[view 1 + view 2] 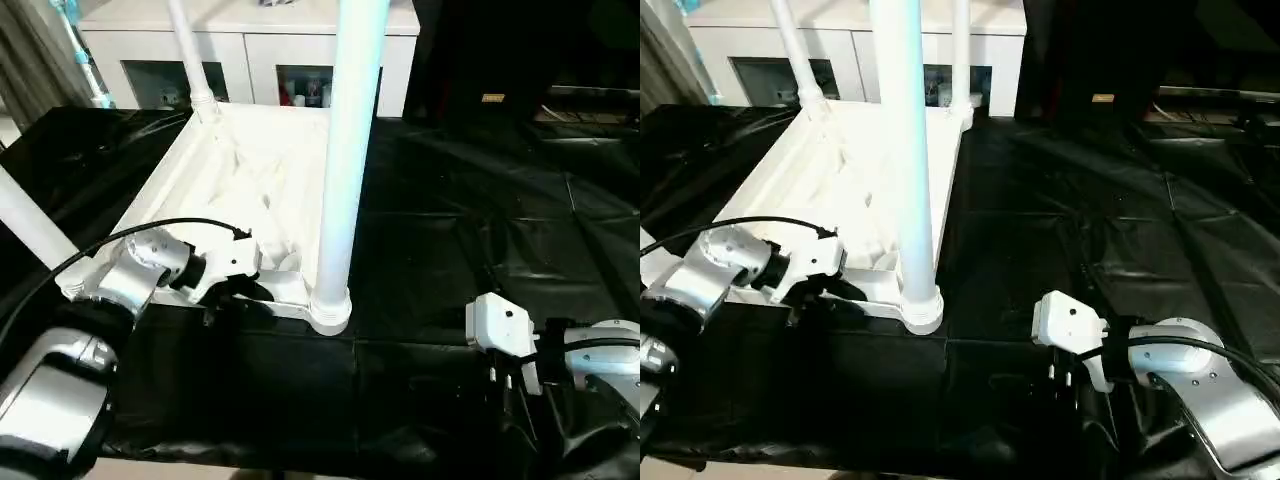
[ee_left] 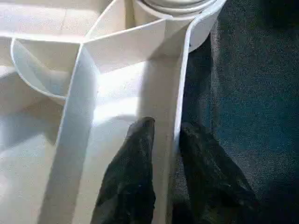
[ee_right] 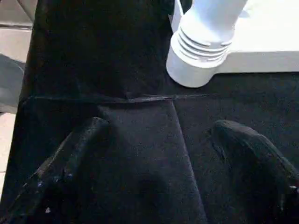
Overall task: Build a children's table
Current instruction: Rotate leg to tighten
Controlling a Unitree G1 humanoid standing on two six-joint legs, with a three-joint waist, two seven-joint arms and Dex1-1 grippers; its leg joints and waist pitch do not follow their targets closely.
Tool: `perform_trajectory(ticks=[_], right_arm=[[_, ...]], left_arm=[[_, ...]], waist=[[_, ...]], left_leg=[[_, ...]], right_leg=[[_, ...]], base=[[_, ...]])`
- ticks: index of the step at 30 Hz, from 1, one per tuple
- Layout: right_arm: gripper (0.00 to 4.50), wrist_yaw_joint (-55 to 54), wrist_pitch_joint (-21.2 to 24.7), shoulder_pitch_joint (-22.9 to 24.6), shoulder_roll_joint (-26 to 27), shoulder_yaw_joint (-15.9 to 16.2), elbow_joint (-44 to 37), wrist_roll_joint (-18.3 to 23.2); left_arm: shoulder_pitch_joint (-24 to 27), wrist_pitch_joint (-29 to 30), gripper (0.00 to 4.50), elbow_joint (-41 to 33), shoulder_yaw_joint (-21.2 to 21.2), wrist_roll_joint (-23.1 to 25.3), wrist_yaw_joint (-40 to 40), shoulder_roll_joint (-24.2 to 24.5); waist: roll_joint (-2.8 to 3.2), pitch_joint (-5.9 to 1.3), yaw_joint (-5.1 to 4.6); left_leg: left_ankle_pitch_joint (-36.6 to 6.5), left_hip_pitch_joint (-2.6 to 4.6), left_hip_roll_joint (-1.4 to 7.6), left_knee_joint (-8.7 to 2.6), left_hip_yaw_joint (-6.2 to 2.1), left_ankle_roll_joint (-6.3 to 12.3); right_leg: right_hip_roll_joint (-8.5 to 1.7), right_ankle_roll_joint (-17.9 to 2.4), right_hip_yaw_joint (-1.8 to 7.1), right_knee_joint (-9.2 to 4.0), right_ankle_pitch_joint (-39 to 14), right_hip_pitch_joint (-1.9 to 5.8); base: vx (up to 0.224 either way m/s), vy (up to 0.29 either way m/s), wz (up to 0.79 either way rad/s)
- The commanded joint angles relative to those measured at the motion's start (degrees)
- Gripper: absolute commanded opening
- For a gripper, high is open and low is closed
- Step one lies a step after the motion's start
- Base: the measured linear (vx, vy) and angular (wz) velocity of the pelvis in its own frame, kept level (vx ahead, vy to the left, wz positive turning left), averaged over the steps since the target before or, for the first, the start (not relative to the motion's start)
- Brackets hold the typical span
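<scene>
The children's table top [image 1: 230, 170] lies upside down on the black cloth, ribbed underside up. Several white legs stand in its corner sockets. The nearest leg [image 1: 345, 150] rises from the front right socket [image 3: 196, 65], another leg [image 1: 190, 50] stands at the far left, and a third leg [image 1: 30, 225] at the near left. My left gripper [image 2: 168, 135] straddles the top's near rim, one black finger [image 2: 138, 154] inside the wall and one outside, closed against it. My right gripper [image 3: 168, 154] hovers open over the cloth, well to the right of the front right socket.
A black cloth [image 1: 480, 220] covers the work surface, with open room to the right of the table top. A white cabinet [image 1: 250, 60] stands behind. The surface's front edge [image 1: 250, 465] runs just below my forearms.
</scene>
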Motion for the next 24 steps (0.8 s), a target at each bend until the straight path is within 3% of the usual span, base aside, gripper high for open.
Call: perform_trajectory(ticks=[1,7,13,14,16,20,22,24], right_arm=[[3.89,-0.1,-0.1,-0.1,-0.7,-1.2,-1.4,0.4],[3.89,-2.0,1.0,-1.2,1.4,-2.0,-0.3,1.2],[3.89,-5.1,0.8,-2.3,3.7,-3.0,1.1,1.0],[3.89,-5.6,0.9,-2.6,4.1,-3.2,1.2,1.1],[3.89,-6.9,1.4,-3.2,4.7,-3.7,1.8,1.0],[3.89,-8.6,3.1,-4.4,5.6,-3.9,3.0,0.6],[3.89,-8.2,2.9,-4.7,6.4,-2.9,3.3,0.4],[3.89,-8.0,2.7,-4.9,6.9,-2.0,3.3,0.1]], left_arm=[[-0.7,-0.8,0.76,1.0,-0.2,0.7,-0.3,0.1],[1.9,6.1,0.09,-4.3,2.1,-4.0,-5.1,-1.0],[9.5,9.7,0.09,-14.1,0.5,-4.8,-3.5,-2.1],[10.6,10.9,0.09,-15.8,0.6,-5.3,-2.6,-2.8],[12.1,11.9,0.09,-18.1,0.6,-5.1,0.1,-4.1],[14.3,14.6,0.09,-21.9,1.2,-4.1,4.9,-6.6],[15.2,16.1,0.09,-23.9,1.7,-4.2,7.5,-8.1],[15.8,17.0,0.09,-25.5,1.5,-4.3,7.8,-8.3]], waist=[[-0.37,-3.32,0.09],[-0.36,-3.16,0.17],[-0.36,-3.19,-0.25],[-0.60,-3.14,-0.20],[-0.44,-3.03,-0.10],[-0.75,-2.76,0.13],[-1.31,-2.57,0.02],[-1.06,-2.56,-0.17]], left_leg=[[-11.5,2.08,3.88,-4.33,-1.47,4.90],[-11.1,2.02,4.00,-4.50,-1.48,4.92],[-9.7,1.84,3.98,-4.43,-1.35,6.25],[-9.7,1.93,3.95,-4.42,-1.23,6.32],[-10.5,2.10,4.08,-4.48,-1.20,6.15],[-12.0,2.34,4.12,-4.76,-1.00,4.91],[-12.6,2.25,4.02,-4.83,-0.71,4.88],[-12.9,2.07,4.00,-5.01,-0.75,4.87]], right_leg=[[-4.80,-18.3,1.81,-4.04,2.8,1.45],[-5.00,-18.9,1.81,-4.00,2.3,1.38],[-4.84,-18.9,1.68,-3.79,6.1,1.50],[-4.81,-18.7,1.70,-3.91,5.5,1.44],[-4.82,-18.5,1.74,-4.13,3.4,1.24],[-4.71,-17.4,1.76,-4.57,-1.0,1.02],[-4.77,-16.6,1.75,-4.87,-2.9,0.92],[-4.83,-15.6,1.69,-4.93,-4.7,0.86]], base=[[0.000,0.000,0.00],[0.000,0.000,0.00],[0.000,0.000,0.00],[0.000,0.000,0.00],[0.000,0.000,0.00],[0.000,0.000,0.00],[0.000,0.000,0.00],[0.000,0.000,0.00]])
